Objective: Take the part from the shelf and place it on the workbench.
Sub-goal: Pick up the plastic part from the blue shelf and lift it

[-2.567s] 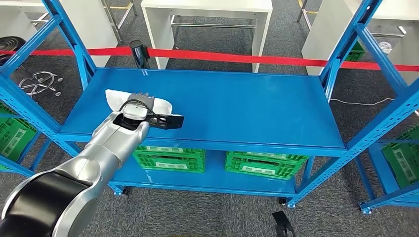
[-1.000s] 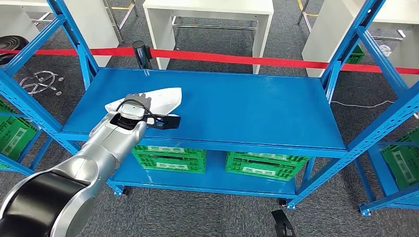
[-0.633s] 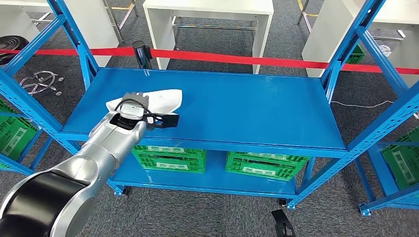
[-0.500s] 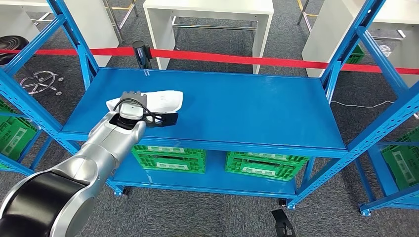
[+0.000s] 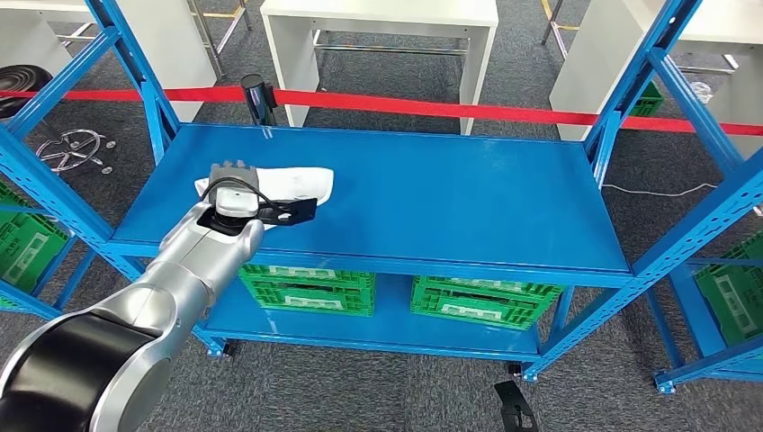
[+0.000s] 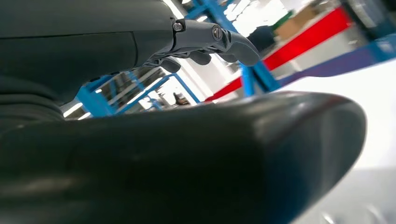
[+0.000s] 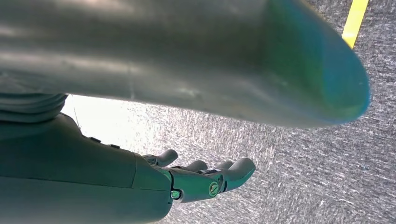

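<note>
You are in a warehouse-like test workshop: blue steel shelving [image 5: 378, 193], green crates [image 5: 310, 290], red barrier tape [image 5: 432, 106], white tables [image 5: 378, 13], grey carpet.

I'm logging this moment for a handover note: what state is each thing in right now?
white part: on the top shelf, left hand on it
left hand: over the part's near end; grip hidden
right hand: hanging over carpet, holding nothing, fingers apart
green crates: stored on the lower shelf

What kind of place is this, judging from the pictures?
Probably a warehouse or factory test area: blue steel shelving, green crates on its lower level, white workbenches behind a red barrier tape, and grey carpet floor.
</note>
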Available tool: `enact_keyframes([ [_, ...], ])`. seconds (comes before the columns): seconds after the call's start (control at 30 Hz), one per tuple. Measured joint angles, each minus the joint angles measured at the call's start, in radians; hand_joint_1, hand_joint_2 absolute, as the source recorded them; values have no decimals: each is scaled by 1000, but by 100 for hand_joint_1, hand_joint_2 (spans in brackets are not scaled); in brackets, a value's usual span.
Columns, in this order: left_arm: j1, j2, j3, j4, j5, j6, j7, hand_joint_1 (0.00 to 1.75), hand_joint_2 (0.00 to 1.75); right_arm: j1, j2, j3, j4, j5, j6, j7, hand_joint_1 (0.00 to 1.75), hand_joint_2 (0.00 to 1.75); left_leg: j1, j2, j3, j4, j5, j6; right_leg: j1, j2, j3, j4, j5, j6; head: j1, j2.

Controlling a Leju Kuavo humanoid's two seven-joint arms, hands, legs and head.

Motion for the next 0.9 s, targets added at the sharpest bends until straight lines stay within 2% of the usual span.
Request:
enact_keyframes([
  [0.1, 0, 3, 12, 0, 2, 14, 55, 0, 0, 0, 0, 0, 0, 2, -1, 0, 0, 0, 0, 0, 0, 0, 0, 0, 0, 0, 0, 0, 0, 0, 0, 0],
  [0.23, -1, 10, 28, 0, 10, 17, 67, 0, 0, 0, 0, -2, 0, 5, -1, 1, 0, 0, -1, 0, 0, 1, -1, 1, -1, 0, 0, -1, 0, 1, 0, 0],
  [0.4, -3, 21, 56, 0, 29, 23, 76, 0, 0, 0, 2, -4, 0, 8, -1, 2, 0, 0, -7, -1, -1, 5, -7, 9, -7, 0, 2, -4, -1, 11, 0, 0],
  [0.5, -7, 24, 64, -1, 31, 23, 77, 0, 0, -2, 2, -4, 0, 10, -1, 5, 0, 0, 0, 1, 12, -13, -4, 20, -7, -1, 0, 8, -12, 19, 0, 0],
  [0.57, -11, 24, 72, -2, 32, 23, 76, 0, 0, -4, 2, -5, 0, 11, -1, 5, 0, 0, 5, 3, 21, -23, -4, 28, -7, -2, -46, 99, -55, 22, 0, 0],
  [0.63, -12, 24, 77, -1, 34, 23, 75, 0, 0, -4, 2, -5, 0, 12, -1, 5, 0, 0, 5, 4, 23, -22, -7, 30, -7, -2, -125, 236, -104, 24, 1, 0],
  [0.67, -10, 23, 77, 0, 34, 23, 74, 0, 0, -3, 2, -5, 0, 12, -1, 5, 0, 0, 5, 4, 23, -20, -10, 29, -8, -2, -154, 276, -107, 25, 1, 0],
  [0.7, -9, 23, 78, 0, 35, 23, 73, 0, 0, -3, 2, -5, 0, 12, -1, 5, 0, 0, 6, 3, 24, -17, -14, 27, -10, -2, -165, 280, -90, 26, 1, 0],
  [0.73, -8, 23, 79, 0, 35, 23, 70, 0, 0, -2, 2, -5, 0, 13, -1, 5, 0, 0, 8, 2, 26, -12, -20, 22, -12, -2, -156, 242, -55, 27, 1, 0],
  [0.77, -8, 23, 80, 0, 35, 23, 68, 0, 0, -3, 2, -6, 0, 13, -1, 5, 0, 0, 11, 1, 28, -5, -28, 17, -15, -4, -131, 175, -13, 29, 1, 0],
  [0.8, -9, 23, 81, 0, 35, 23, 65, 0, 0, -3, 2, -6, 0, 14, -1, 5, 0, 0, 12, 1, 30, 2, -36, 9, -16, -5, -104, 112, 13, 29, 1, 0],
  [0.83, -10, 23, 82, -1, 34, 22, 63, 0, 0, -4, 2, -6, 0, 14, -1, 4, 0, 0, 12, 0, 30, 9, -44, 2, -15, -5, -81, 64, 28, 27, 1, 0],
  [0.87, -10, 23, 83, -1, 34, 22, 62, 0, 0, -4, 3, -6, 0, 14, -1, 4, 0, 0, 10, 0, 31, 13, -50, -6, -14, -4, -68, 40, 28, 22, 1, 0],
  [0.9, -11, 23, 83, -1, 34, 22, 61, 0, 0, -3, 4, -6, 0, 15, 0, 4, 0, 0, 9, 0, 32, 13, -53, -13, -11, -3, -65, 37, 19, 15, 1, 0],
])
